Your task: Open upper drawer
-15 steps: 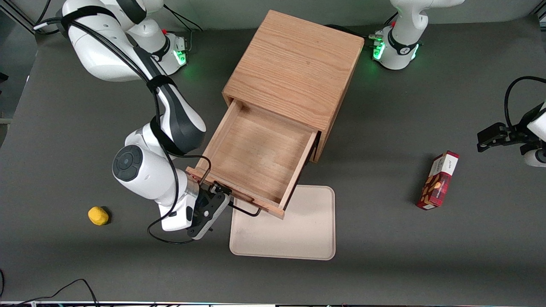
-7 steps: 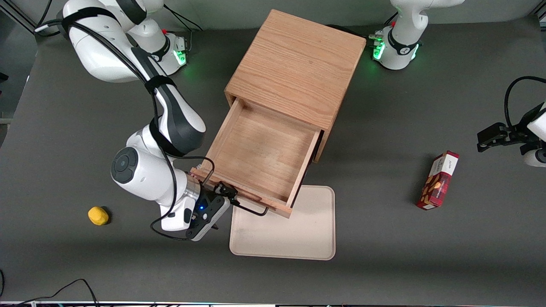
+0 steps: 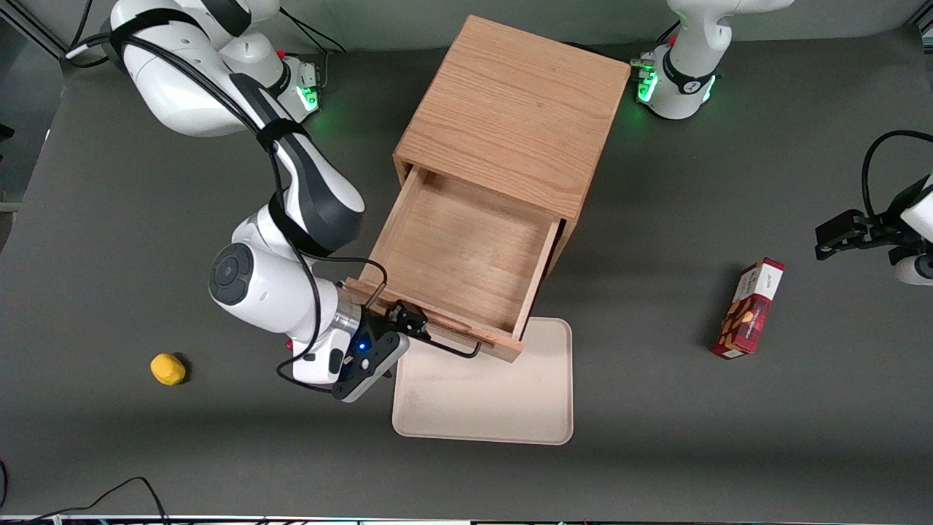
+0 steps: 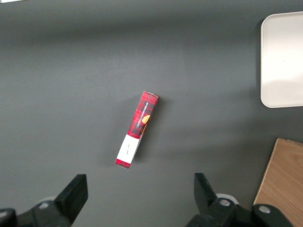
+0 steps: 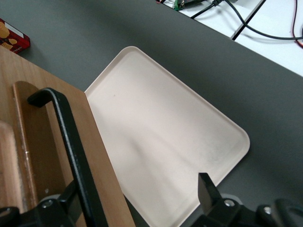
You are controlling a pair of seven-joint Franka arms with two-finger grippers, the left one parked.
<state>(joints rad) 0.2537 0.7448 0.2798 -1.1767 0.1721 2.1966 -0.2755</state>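
The oak cabinet (image 3: pixel 517 109) stands mid-table. Its upper drawer (image 3: pixel 466 255) is pulled far out toward the front camera and is empty inside. The thin black wire handle (image 3: pixel 453 348) runs along the drawer front. My right gripper (image 3: pixel 403 329) is at the handle's end nearer the working arm, with its fingers spread wide. In the right wrist view the handle (image 5: pixel 71 137) crosses the drawer front (image 5: pixel 102 179) close to one finger, inside the open gripper (image 5: pixel 137 187). The fingers do not clamp the handle. The lower drawer is hidden under the upper one.
A beige tray (image 3: pixel 496 408) lies on the table just under and nearer the camera than the drawer front; it also shows in the right wrist view (image 5: pixel 161 127). A red snack box (image 3: pixel 748 308) lies toward the parked arm's end. A yellow lump (image 3: pixel 168 368) lies toward the working arm's end.
The cabinet and its open drawer have slid toward the parked arm's end of the table. My gripper moved the same way, staying at the handle.
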